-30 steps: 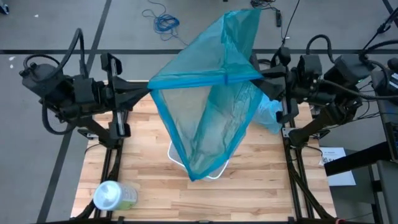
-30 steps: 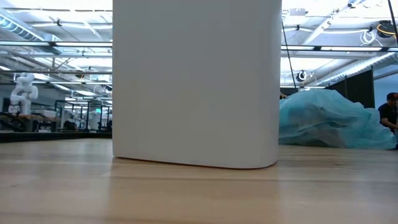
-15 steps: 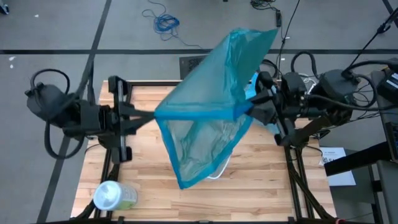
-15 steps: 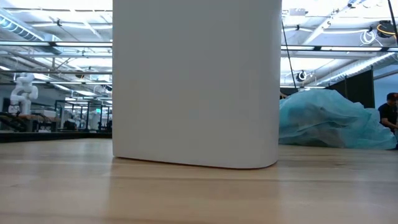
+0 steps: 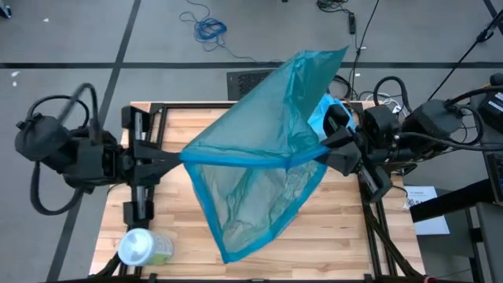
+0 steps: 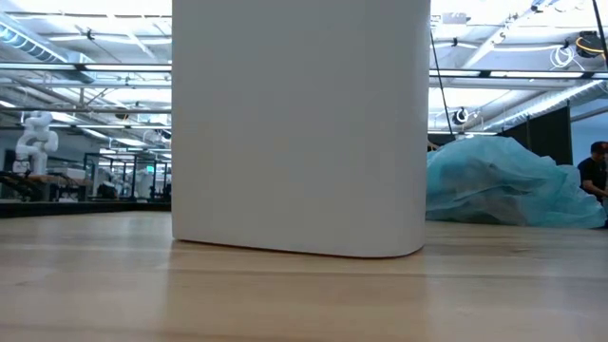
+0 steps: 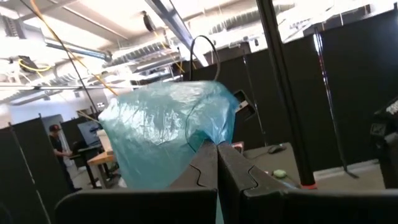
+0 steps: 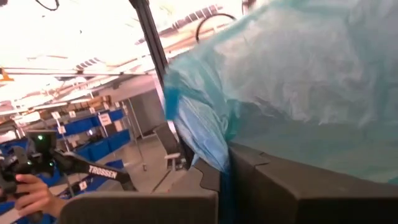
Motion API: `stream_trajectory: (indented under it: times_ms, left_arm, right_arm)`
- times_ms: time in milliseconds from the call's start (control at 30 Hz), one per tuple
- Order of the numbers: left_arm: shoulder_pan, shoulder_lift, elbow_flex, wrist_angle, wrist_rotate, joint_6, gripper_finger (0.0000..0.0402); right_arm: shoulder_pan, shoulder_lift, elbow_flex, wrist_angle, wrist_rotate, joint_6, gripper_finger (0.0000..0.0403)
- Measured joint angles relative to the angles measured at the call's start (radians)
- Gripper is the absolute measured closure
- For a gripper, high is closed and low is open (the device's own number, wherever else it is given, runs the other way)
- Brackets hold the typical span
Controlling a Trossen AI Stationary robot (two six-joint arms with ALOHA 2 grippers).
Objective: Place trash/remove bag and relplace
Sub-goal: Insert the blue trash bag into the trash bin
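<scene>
Wooden desk and what rested on it

The light plank desk (image 5: pixel 181 228) carried a white bin (image 6: pixel 299 123) near its middle, a pale-green container with white lid (image 5: pixel 141 248) standing at its front-left corner, and a crumpled light-blue bag (image 6: pixel 503 185) toward its right.

"TROSSEN" reads in white on a dark robot arm (image 8: pixel 93 169).
</scene>
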Motion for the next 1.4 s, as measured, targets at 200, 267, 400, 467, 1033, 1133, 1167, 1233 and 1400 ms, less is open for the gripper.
stream_trajectory:
  times_ms: [200, 267, 400, 467, 1033, 1133, 1167, 1233, 1400]
  left_arm:
    - [-0.044, 0.0, 0.0, 0.056, -0.047, 0.058, 0.0402]
    - [-0.055, 0.0, 0.0, 0.071, -0.062, 0.072, 0.0402]
    - [-0.07, 0.0, 0.0, 0.085, -0.098, 0.075, 0.0402]
    - [-0.075, 0.0, 0.0, 0.085, -0.135, 0.075, 0.0402]
    - [-0.077, 0.019, 0.0, 0.014, -0.407, 0.019, 0.0402]
    - [-0.077, 0.025, 0.0, -0.028, -0.423, -0.021, 0.0402]
    - [-0.077, 0.026, 0.0, -0.045, -0.423, -0.035, 0.0402]
    - [-0.077, 0.026, 0.0, -0.09, -0.423, -0.077, 0.0401]
    - [-0.07, 0.026, 0.0, -0.226, -0.424, -0.209, 0.0402]
  right_arm:
    - [0.015, 0.0, 0.0, 0.059, 0.002, -0.016, 0.0403]
    - [0.015, 0.0, 0.0, 0.069, 0.002, -0.015, 0.0403]
    - [0.015, 0.0, -0.001, 0.071, 0.003, -0.016, 0.0403]
    - [0.015, 0.0, -0.001, 0.068, 0.007, -0.015, 0.0403]
    - [0.005, 0.023, -0.001, -0.291, 0.339, 0.268, 0.0403]
    - [0.005, 0.028, -0.001, -0.33, 0.34, 0.294, 0.0403]
    - [0.005, 0.031, -0.001, -0.341, 0.338, 0.297, 0.0403]
    - [0.005, 0.041, -0.001, -0.361, 0.334, 0.299, 0.0403]
    - [0.005, 0.069, -0.001, -0.457, 0.332, 0.314, 0.0403]
